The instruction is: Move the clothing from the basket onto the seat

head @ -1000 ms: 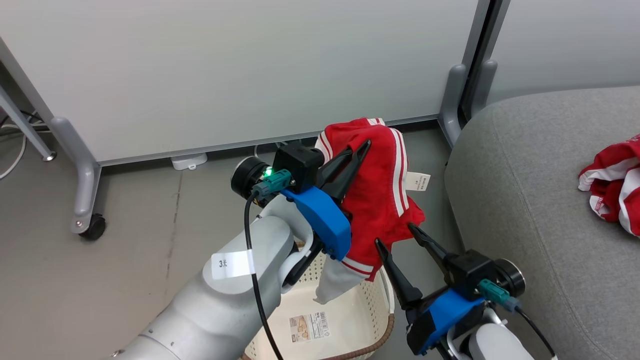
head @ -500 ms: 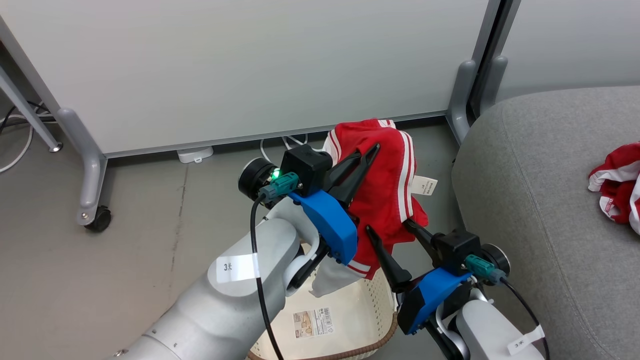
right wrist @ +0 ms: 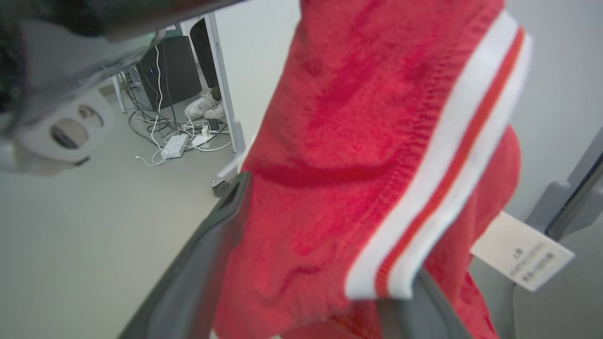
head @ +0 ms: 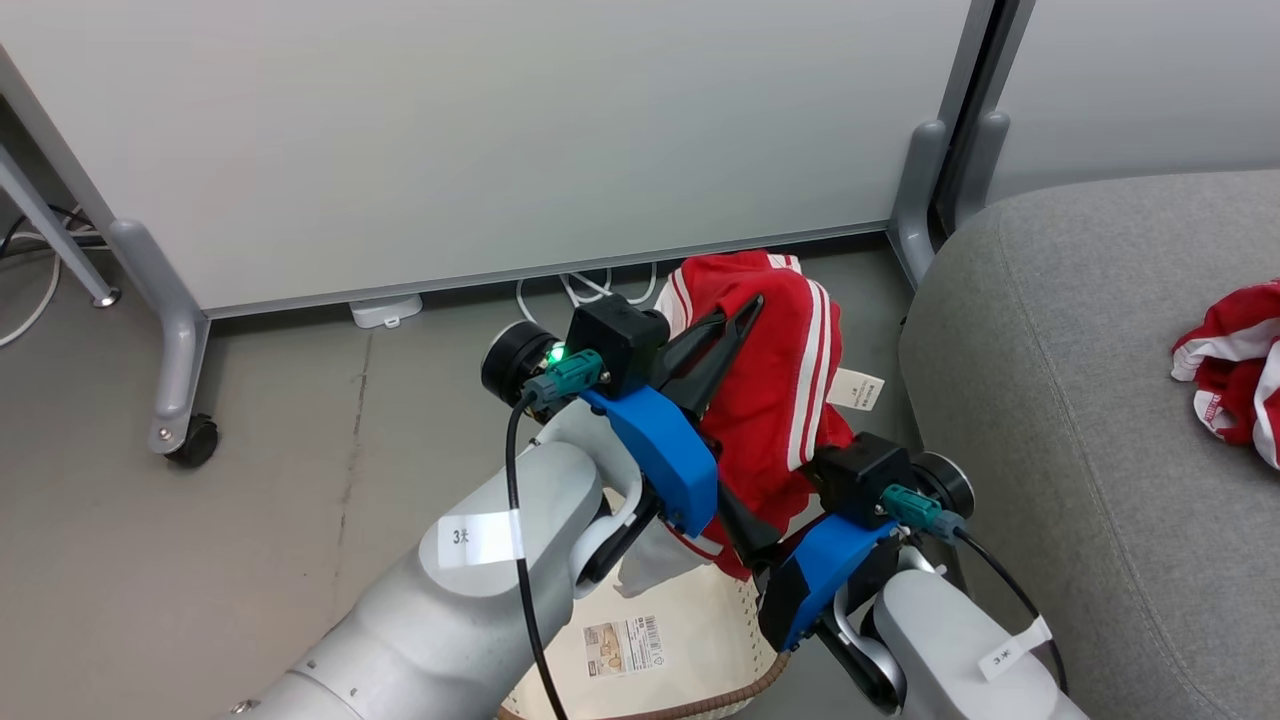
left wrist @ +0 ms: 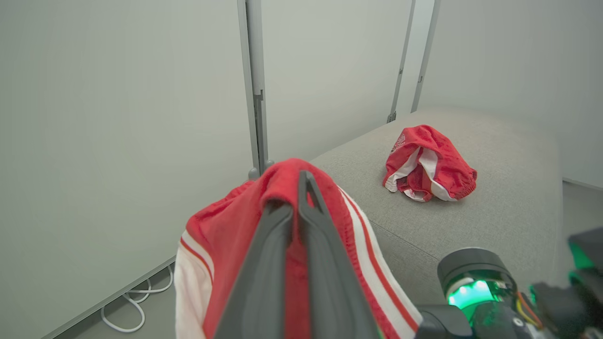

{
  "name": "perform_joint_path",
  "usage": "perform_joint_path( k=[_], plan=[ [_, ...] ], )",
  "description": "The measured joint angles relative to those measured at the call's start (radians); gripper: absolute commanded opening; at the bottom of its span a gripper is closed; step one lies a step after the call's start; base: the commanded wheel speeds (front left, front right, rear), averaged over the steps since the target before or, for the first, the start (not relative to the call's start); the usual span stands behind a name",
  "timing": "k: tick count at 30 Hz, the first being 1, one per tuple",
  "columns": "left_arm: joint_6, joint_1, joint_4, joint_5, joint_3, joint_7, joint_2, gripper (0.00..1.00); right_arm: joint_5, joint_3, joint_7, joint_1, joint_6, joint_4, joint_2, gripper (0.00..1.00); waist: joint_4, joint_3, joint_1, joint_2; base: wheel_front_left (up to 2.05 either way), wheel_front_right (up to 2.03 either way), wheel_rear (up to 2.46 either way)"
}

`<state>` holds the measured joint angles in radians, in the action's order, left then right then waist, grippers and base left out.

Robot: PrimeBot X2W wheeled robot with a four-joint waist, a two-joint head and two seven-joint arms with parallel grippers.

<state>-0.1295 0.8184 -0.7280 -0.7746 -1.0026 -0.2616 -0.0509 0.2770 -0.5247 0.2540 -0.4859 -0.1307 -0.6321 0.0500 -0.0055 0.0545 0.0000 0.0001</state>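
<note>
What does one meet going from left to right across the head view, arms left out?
Caster wheel, white floor box, white cable, hanging red striped garment, its care label, grey seat, red-and-white garment on the seat.

the left gripper (left wrist: 301, 181) pinches a red striped garment (left wrist: 221, 235), draped over its fingers (left wrist: 330, 263); a second red garment (left wrist: 431, 165) lies on the grey seat (left wrist: 509, 188).

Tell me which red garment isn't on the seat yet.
The striped red garment hanging from the left tool, which is pinched shut on it above the basket; the other red garment lies crumpled on the grey seat.
</note>
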Motion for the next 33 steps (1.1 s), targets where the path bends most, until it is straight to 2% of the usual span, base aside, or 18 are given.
perform_joint_path(
  k=[2,3,5,6,33],
  plan=[
    [0.000,0.000,0.001,-0.001,-0.004,0.000,0.000,0.00,0.000,-0.010,0.003,-0.011,0.000,-0.012,0.000,1.00,0.001,0.001,0.0000,0.0000,0.00,0.00,0.00],
    [0.000,0.000,0.001,-0.002,-0.005,0.000,0.000,0.00,0.000,-0.014,0.003,-0.015,0.000,-0.019,0.000,0.93,0.001,0.001,0.0000,0.0000,0.00,0.00,0.00],
    [0.000,0.001,0.000,-0.005,-0.006,0.000,0.000,0.00,0.000,-0.020,0.004,-0.025,0.000,-0.029,0.000,0.38,0.002,0.002,0.0000,0.0000,0.00,0.00,0.00],
    [0.000,0.002,-0.001,-0.006,-0.006,0.000,0.000,0.00,0.000,-0.022,0.004,-0.027,0.000,-0.034,0.000,0.00,0.002,0.003,0.0000,0.0000,0.00,0.00,0.00],
    [0.000,0.003,-0.025,-0.007,0.010,0.000,0.000,0.00,-0.021,-0.016,0.007,-0.043,0.000,-0.029,0.000,0.00,-0.013,0.001,0.0000,0.0000,0.00,0.00,0.00]
  ],
)
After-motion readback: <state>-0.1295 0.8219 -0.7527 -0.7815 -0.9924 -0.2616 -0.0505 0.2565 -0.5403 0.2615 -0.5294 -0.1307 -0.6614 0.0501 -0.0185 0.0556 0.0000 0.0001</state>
